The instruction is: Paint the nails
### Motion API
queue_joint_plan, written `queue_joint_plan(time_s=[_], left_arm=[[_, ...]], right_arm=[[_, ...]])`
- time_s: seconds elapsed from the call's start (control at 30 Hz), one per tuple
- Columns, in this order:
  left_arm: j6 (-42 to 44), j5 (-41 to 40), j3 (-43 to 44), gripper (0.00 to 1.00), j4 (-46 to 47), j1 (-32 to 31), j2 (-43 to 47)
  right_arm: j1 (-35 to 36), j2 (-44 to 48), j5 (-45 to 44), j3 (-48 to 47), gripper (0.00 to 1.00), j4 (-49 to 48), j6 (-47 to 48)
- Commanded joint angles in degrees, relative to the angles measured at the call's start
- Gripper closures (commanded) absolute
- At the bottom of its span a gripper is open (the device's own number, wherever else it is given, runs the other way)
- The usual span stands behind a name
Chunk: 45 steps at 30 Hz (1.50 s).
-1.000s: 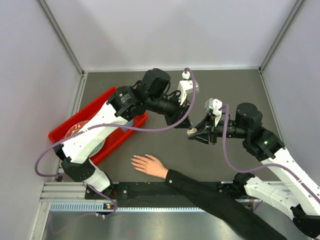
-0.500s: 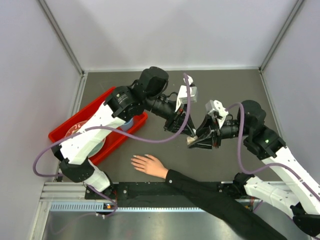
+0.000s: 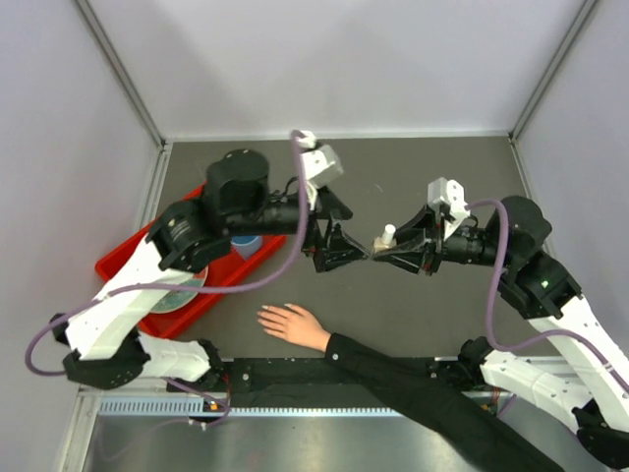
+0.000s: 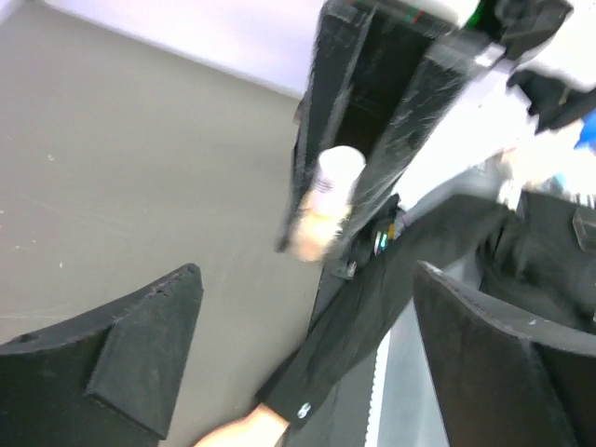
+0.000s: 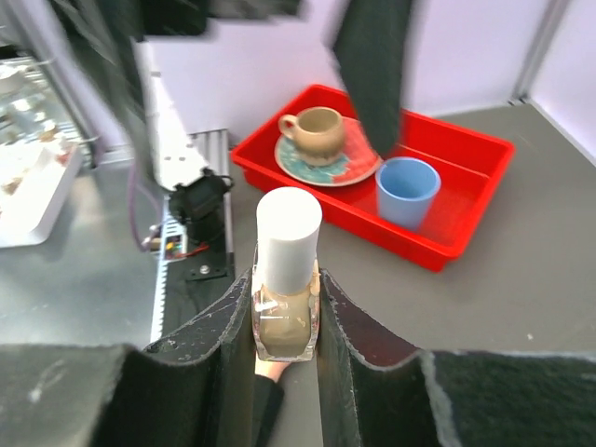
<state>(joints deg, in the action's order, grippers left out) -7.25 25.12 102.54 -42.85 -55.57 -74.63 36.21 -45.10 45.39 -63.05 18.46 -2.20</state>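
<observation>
**Plainly: no polish applied, bottle not yet opened**

Far left on the counter (image 3: pixel 432 177) stands a red tray (image 3: pixel 116 258). It holds a blue cup (image 5: pixel 407 191) and a tan cup on a saucer (image 5: pixel 315 130), neither of which belongs to the job.

Just right of the tray, near the front edge, the flesh-toned hand (image 3: pixel 293 324) lies flat with fingers spread and its black sleeve (image 3: pixel 413 379) trailing off to the right. The nails (image 3: pixel 262 315) point towards the tray. They are too small here to judge for colour, and no tool is near them.

Above the hand, at mid-counter, the left tool (image 3: pixel 356 252) points rightward at the bottle. Its wrist view shows the jaws spread wide with nothing between them (image 4: pixel 307 345).

Immediately right of it, the polish bottle (image 5: pixel 285 298) is held off the counter, with its pale cap (image 5: pixel 289 228) seated on the neck. The right tool (image 5: pixel 285 326) is clamped on the bottle's glass body, one finger against each side.

Assessment: the job stands at its opening stage. The bottle is secured and presented, and the empty left tool faces the cap but is clear of it. Outstanding, in my judgement:
- gripping the cap and unscrewing it
- drawing out the brush
- carrying it down to the hand
- coating every nail
</observation>
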Motion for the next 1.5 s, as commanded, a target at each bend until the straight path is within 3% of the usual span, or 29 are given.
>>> queue_joint_plan(time_s=[0.0, 0.03, 0.1, 0.13, 0.2, 0.33, 0.5, 0.83, 1.47], left_arm=[[-12.0, -10.0, -6.1, 0.1, 13.3, -0.1, 7.6], [-13.7, -10.5, -7.3, 0.3, 16.5, -0.2, 8.3], [-18.8, -12.1, -9.7, 0.42, 18.6, -0.2, 8.6], [-20.2, -14.3, -10.3, 0.54, 19.3, -0.2, 8.5], [-24.8, -20.5, -12.3, 0.52, 20.8, -1.4, 8.4], [-24.7, -40.5, -12.8, 0.46, 22.0, -8.5, 6.6], [-21.1, -51.0, -9.0, 0.58, 21.1, -11.9, 1.8], [-18.1, -51.1, -10.2, 0.59, 27.6, -12.5, -1.5], [-16.0, -46.4, -7.4, 0.66, 23.8, -12.5, -4.6]], right_arm=[[0.3, -1.2, -7.6, -1.9, 1.0, -0.2, 0.0], [0.2, -1.7, -8.7, -2.0, 1.0, 0.1, -0.5], [0.4, -2.9, -14.3, -3.0, 1.0, 0.9, -1.6], [0.4, -3.5, -16.3, -3.7, 1.0, 2.4, -2.7], [0.9, -5.5, -23.4, -5.6, 1.0, 3.7, -5.0], [1.9, -7.4, -30.2, -6.7, 1.0, 4.7, -7.6], [2.5, -8.1, -31.8, -7.3, 1.0, 6.1, -7.2], [2.6, -7.5, -29.7, -6.9, 1.0, 6.0, -7.6], [2.6, -6.1, -26.6, -7.6, 1.0, 6.2, -8.3]])
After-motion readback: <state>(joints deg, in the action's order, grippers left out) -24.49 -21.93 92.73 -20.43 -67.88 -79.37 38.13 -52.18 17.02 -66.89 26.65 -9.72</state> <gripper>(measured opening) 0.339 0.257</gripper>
